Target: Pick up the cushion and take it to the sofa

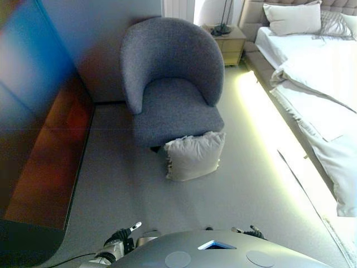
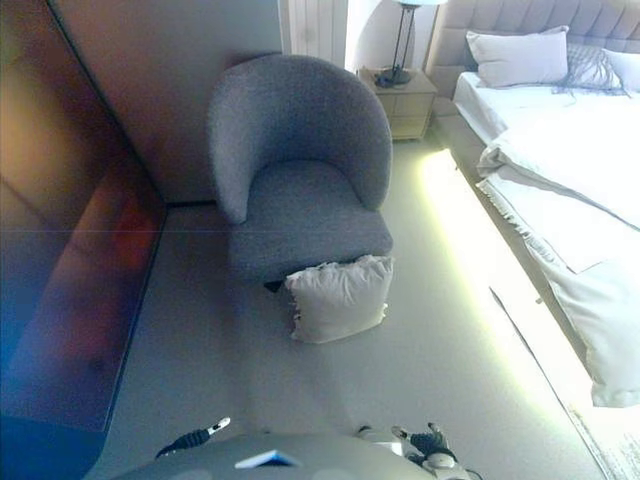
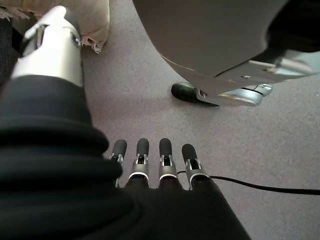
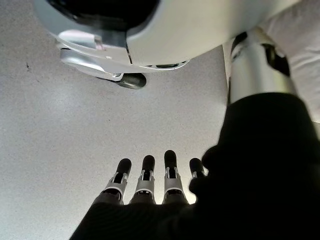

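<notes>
A pale grey square cushion (image 1: 194, 156) stands on the carpet, leaning against the front of a grey tub armchair (image 1: 170, 84). It also shows in the right eye view (image 2: 339, 298). My left hand (image 1: 121, 238) hangs low at my side, far from the cushion, with its fingers (image 3: 150, 157) straight and empty. My right hand (image 2: 428, 441) hangs low on the other side, its fingers (image 4: 147, 177) straight and empty too. A corner of the cushion (image 3: 95, 20) shows in the left wrist view.
A bed (image 1: 318, 72) with white bedding and pillows runs along the right, with a lit strip at its base. A wooden nightstand (image 1: 228, 42) with a lamp stands behind the armchair. A dark glossy panel (image 1: 39, 128) lines the left wall. Carpet lies between.
</notes>
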Controlling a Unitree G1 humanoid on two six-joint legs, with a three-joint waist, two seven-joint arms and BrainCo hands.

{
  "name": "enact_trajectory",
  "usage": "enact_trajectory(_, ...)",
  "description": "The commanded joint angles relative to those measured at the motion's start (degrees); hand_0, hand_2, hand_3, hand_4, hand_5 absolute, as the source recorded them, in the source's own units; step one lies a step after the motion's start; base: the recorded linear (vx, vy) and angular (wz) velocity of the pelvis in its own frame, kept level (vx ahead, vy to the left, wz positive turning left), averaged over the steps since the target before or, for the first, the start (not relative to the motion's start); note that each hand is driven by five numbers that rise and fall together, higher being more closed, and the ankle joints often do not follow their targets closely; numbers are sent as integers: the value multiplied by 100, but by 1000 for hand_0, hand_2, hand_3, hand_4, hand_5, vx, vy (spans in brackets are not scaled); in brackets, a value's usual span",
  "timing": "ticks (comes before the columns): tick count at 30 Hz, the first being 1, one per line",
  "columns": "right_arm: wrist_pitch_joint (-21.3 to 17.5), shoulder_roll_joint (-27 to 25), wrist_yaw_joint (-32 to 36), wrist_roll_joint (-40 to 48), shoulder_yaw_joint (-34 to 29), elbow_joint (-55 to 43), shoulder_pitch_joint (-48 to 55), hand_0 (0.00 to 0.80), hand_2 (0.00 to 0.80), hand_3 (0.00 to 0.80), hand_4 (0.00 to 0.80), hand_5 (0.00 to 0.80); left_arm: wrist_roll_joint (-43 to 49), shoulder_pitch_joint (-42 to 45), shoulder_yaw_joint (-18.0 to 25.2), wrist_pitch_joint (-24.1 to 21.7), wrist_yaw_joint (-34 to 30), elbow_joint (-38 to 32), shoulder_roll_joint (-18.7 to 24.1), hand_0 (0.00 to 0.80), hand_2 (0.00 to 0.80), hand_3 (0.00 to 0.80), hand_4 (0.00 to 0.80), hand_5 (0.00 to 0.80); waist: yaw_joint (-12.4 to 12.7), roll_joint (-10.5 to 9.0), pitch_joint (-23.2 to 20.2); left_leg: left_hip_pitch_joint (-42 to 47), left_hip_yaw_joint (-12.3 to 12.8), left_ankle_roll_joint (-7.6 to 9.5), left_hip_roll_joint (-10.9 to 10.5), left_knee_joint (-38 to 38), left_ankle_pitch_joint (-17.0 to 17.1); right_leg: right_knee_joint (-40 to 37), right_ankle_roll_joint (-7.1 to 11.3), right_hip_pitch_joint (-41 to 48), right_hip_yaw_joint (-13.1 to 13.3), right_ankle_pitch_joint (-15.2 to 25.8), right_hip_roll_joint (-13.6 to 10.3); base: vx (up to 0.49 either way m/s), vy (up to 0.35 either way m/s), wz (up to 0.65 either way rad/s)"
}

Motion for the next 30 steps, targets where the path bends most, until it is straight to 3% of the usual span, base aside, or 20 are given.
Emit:
enact_trajectory(1, -7, 129, -61, -72, 145, 58, -517, 0, 0, 0, 0, 0, 131, -574, 19, -218, 33, 132, -168, 0, 0, 0, 0, 0, 70, -295, 565, -294, 398, 550, -600, 1361, -994, 393, -140, -153, 93, -397, 12, -72, -88, -2)
enact_trajectory(2, 42, 49, -98, -70, 184, -54, -545, 0, 0, 0, 0, 0, -16, -616, -42, -215, 18, 44, -189, 0, 0, 0, 0, 0, 124, -352, 695, -588, 294, 581, -648, 1930, -1031, 527, -233, -215, 84, -428, -21, -71, -89, 7)
enact_trajectory(4, 34, -28, -62, 4, 153, -52, -596, 0, 0, 0, 0, 0, -36, -642, -14, -210, 67, 5, -222, 0, 0, 0, 0, 0, 159, -389, 827, -764, 234, 597, -609, 2368, -1012, 669, -320, -268, 149, -464, 2, -72, -90, 10)
enact_trajectory(8, -10, -186, 189, -182, 43, 70, -650, 0, 0, 0, 0, 0, -26, -639, 78, -113, 91, 11, -206, 0, 0, 0, 0, 0, 197, -452, 888, -1158, 126, 542, -652, 3206, -816, 688, -385, -292, 328, -490, 55, 27, -86, 1)
enact_trajectory(13, 13, -230, 248, -67, -10, 137, -685, 0, 0, 0, 0, 0, 24, -592, 139, -6, 74, 89, -179, 0, 0, 0, 0, 0, 335, -388, 936, -1217, 15, 446, -649, 2799, -574, 672, -380, -133, 295, -594, 160, 131, 2, 4)
enact_trajectory(14, -15, -213, 263, -55, -10, 237, -723, 0, 0, 0, 0, 0, 48, -461, 208, -82, 40, 190, -189, 0, 0, 0, 0, 0, 475, -206, 974, -1354, 7, 219, -469, 1880, 60, 651, -408, 105, 289, -802, 391, 248, 67, 43)
enact_trajectory(17, -6, -187, 222, -38, 23, 332, -748, 0, 0, 0, 0, 0, 55, -327, 256, -87, -21, 243, -209, 0, 0, 0, 0, 0, 611, -43, 1042, -1615, 34, -8, -276, 1122, 774, 645, -487, 379, 382, -1009, 626, 382, 94, 20)
enact_trajectory(19, 61, -153, 146, 2, 41, 399, -742, 0, 0, 0, 0, 0, 126, -200, 296, -54, -109, 308, -227, 0, 0, 0, 0, 0, 729, 54, 1079, -1827, -106, -119, -138, 620, 1204, 770, -588, 610, 606, -1236, 808, 535, 117, -32)
enact_trajectory(23, 223, -136, 98, -161, 35, 454, -660, 0, 0, 0, 0, 0, 139, -4, 401, -93, -295, 380, -270, 0, 0, 0, 0, 0, 813, 113, 1090, -1890, -152, -125, -5, -28, 1153, 1133, -679, 848, 991, -1659, 899, 614, 145, 1)
enact_trajectory(27, 394, -106, 54, -308, -40, 585, -554, 0, 0, 0, 0, 0, 44, 107, 558, -131, -334, 527, -339, 0, 0, 0, 0, 0, 877, 143, 1033, -1945, -271, -132, 169, -48, 965, 1579, -719, 1123, 1085, -2142, 807, 762, 205, -1)
enact_trajectory(30, 299, -63, -100, -352, -144, 664, -542, 0, 0, 0, 0, 0, -51, 90, 668, -53, -354, 552, -323, 0, 0, 0, 0, 0, 847, 97, 971, -1895, -149, 50, 184, 426, 477, 2122, -472, 1111, 939, -2376, 512, 740, 306, -42)
